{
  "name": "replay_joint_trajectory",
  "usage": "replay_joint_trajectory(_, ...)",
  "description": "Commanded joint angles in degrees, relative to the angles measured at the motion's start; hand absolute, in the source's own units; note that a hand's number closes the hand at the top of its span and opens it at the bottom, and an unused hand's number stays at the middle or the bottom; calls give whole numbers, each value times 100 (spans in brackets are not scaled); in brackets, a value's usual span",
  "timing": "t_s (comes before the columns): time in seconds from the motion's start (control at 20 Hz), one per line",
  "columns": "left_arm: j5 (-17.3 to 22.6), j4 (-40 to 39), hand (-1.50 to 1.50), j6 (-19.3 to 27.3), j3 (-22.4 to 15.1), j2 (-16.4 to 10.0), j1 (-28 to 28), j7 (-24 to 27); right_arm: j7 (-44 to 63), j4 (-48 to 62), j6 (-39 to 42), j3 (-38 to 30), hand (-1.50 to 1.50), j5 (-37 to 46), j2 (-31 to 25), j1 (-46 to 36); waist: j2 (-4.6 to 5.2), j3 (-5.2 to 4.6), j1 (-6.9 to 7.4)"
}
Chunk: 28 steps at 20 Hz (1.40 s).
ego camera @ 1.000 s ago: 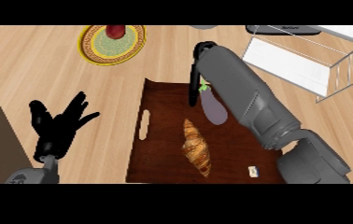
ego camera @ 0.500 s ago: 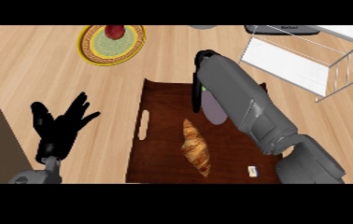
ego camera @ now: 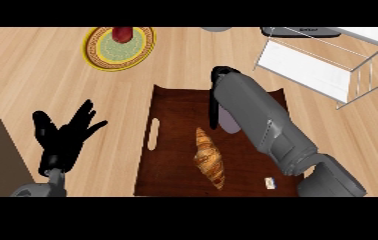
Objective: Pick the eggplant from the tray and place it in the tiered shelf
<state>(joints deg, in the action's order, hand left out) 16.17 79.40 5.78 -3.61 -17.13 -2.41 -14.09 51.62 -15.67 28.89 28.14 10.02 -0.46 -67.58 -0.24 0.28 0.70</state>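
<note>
The wooden counter (ego camera: 88,99) fills the view. A dark brown tray (ego camera: 177,109) lies at its middle. The grey right forearm (ego camera: 258,119) comes in from the lower right and stretches across the tray's right half. A white wire shelf (ego camera: 310,66) stands on the counter at the upper right, apart from the tray.

A yellow-rimmed plate (ego camera: 90,54) sits at the upper left with a red item (ego camera: 122,33) on it. The left hand (ego camera: 65,139) rests at the lower left, open with its fingers spread and pointing up, holding nothing.

A croissant (ego camera: 209,156) lies on the tray just left of the forearm. The right hand (ego camera: 220,74) hangs over the tray's far edge, mostly hidden by its own forearm, so its grip cannot be told. The eggplant (ego camera: 227,123) is on the tray beneath that arm, only a purple strip showing. A small pale item (ego camera: 270,183) lies near the tray's near right corner.
</note>
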Motion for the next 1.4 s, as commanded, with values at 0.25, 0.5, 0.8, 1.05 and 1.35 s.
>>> replay_joint_trajectory(0.25, -112, -154, 0, -92, 122, 21, -216, -315, -84, -436, -340, -12, -150, 299, 42, 627, 40, -27, 5)
replay_joint_trajectory(0.5, -227, -178, 0, 3, -32, 171, -317, -275, -628, -514, 1522, 347, 150, 131, 39, 689, 101, -23, 134)
replay_joint_trajectory(0.8, -260, -48, 0, 45, 13, 222, -48, -299, -424, -1137, 646, 98, 150, -197, 33, 1178, 15, -27, 10)
replay_joint_trajectory(1.05, -198, -330, 0, -129, 200, 155, -93, -101, -466, -1645, -335, -75, 150, -68, 31, 1051, 13, -29, -66)
replay_joint_trajectory(1.35, -226, -146, 0, -82, 216, 100, 289, -51, -779, -2391, -3400, -299, 150, 855, -635, 984, -71, -25, -270)
